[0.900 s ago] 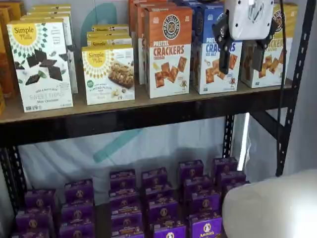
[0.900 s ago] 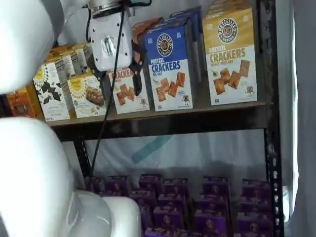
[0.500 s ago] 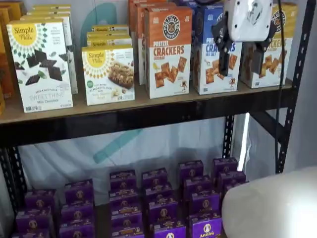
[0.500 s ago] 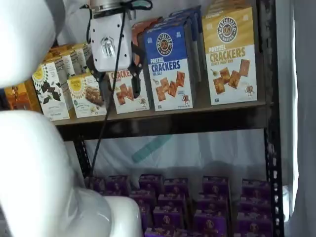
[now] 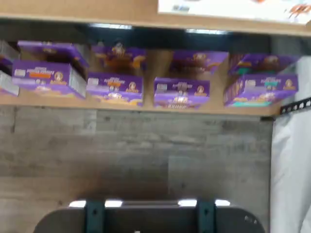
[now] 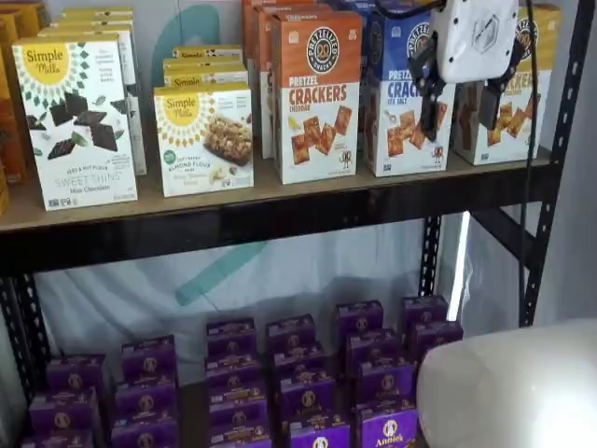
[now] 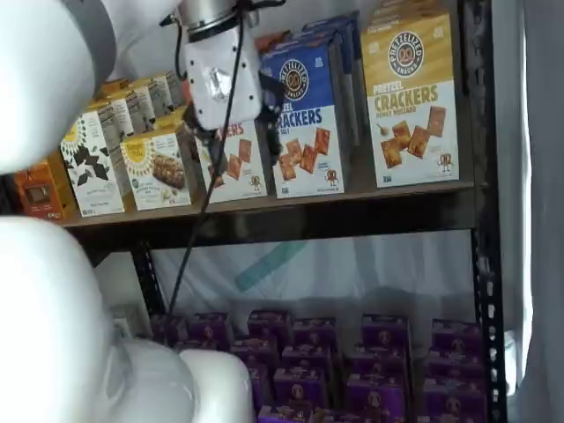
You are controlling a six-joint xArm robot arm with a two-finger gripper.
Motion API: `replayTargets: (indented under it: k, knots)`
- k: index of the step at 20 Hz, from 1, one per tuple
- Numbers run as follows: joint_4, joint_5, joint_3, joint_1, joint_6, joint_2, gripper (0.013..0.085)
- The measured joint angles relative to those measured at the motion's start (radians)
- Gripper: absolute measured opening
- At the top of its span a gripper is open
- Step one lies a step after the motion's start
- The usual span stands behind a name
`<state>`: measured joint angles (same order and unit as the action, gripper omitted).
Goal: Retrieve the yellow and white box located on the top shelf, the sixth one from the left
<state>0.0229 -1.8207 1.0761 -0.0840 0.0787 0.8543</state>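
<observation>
The yellow and white box (image 6: pixel 524 110) stands at the right end of the top shelf (image 6: pixel 280 198), next to the black upright; in a shelf view it is partly hidden behind my gripper. It shows whole in a shelf view (image 7: pixel 412 97). My gripper (image 6: pixel 460 105) hangs in front of the shelf, before the blue-topped crackers box (image 6: pixel 396 117) and the yellow box's left edge. Its two black fingers show a plain gap and hold nothing. In a shelf view the gripper (image 7: pixel 245 152) covers part of the orange-topped box (image 7: pixel 240 163).
Simple Mills boxes (image 6: pixel 79 121) fill the shelf's left part. Small purple boxes (image 6: pixel 298 373) stand on the lower level, also in the wrist view (image 5: pixel 181 92) above a wood-grain floor. A black upright (image 6: pixel 558 149) bounds the right side. The white arm (image 7: pixel 70 335) fills the foreground.
My gripper has moved to the right along the top shelf, from the blue-topped box toward the yellow and white box. Its fingers stay apart.
</observation>
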Motion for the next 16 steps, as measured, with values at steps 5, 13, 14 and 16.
replayTargets:
  k: [5,13,14,16]
  knots:
    - [-0.019,0.145,-0.012,-0.180,0.166,-0.034,0.0850]
    - [-0.096,0.275,0.067,-0.464,0.433,-0.155,0.0850]
    - [-0.104,0.279,0.077,-0.482,0.451,-0.167,0.0850]
    - [-0.123,0.287,0.104,-0.523,0.491,-0.199,0.0850]
